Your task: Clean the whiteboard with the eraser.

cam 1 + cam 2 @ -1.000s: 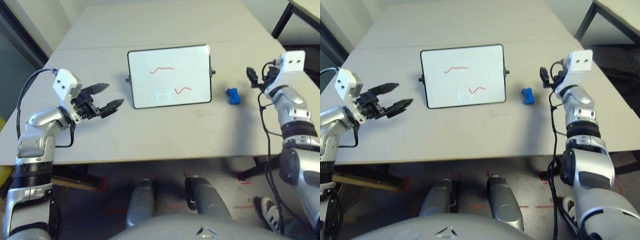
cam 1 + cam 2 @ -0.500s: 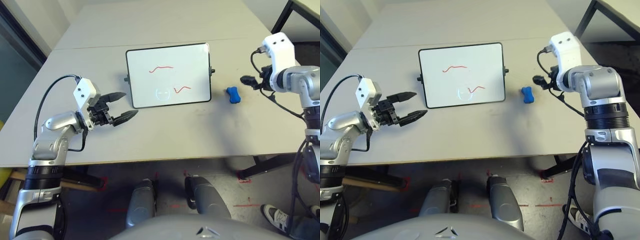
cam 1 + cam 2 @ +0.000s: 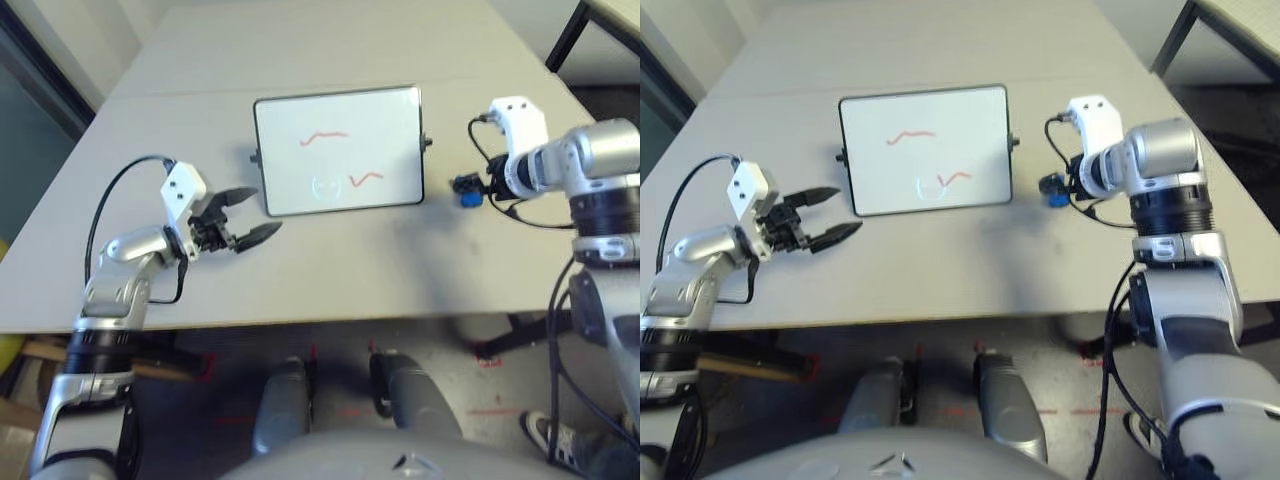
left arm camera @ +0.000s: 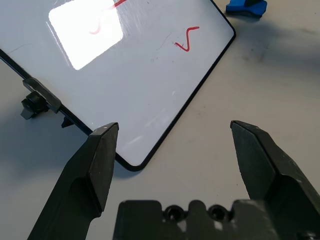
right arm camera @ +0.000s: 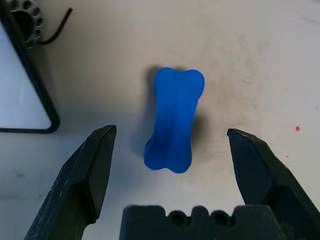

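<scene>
- A person's shoe point(image 3: 540, 430) is on the floor, off the robot's right side, below the table point(image 3: 340, 270).
- The left gripper point(image 4: 174, 124) hangs near the whiteboard's near left corner, its two black fingers spread wide with nothing between them.
- The right gripper point(image 5: 173, 129) is over the eraser, fingers spread to either side, touching neither flank.
- The blue eraser point(image 5: 174, 120) lies on the table, right of the whiteboard and apart from it.
- The whiteboard point(image 3: 340, 150) lies farther in, bearing two red squiggles point(image 3: 366, 179).
</scene>
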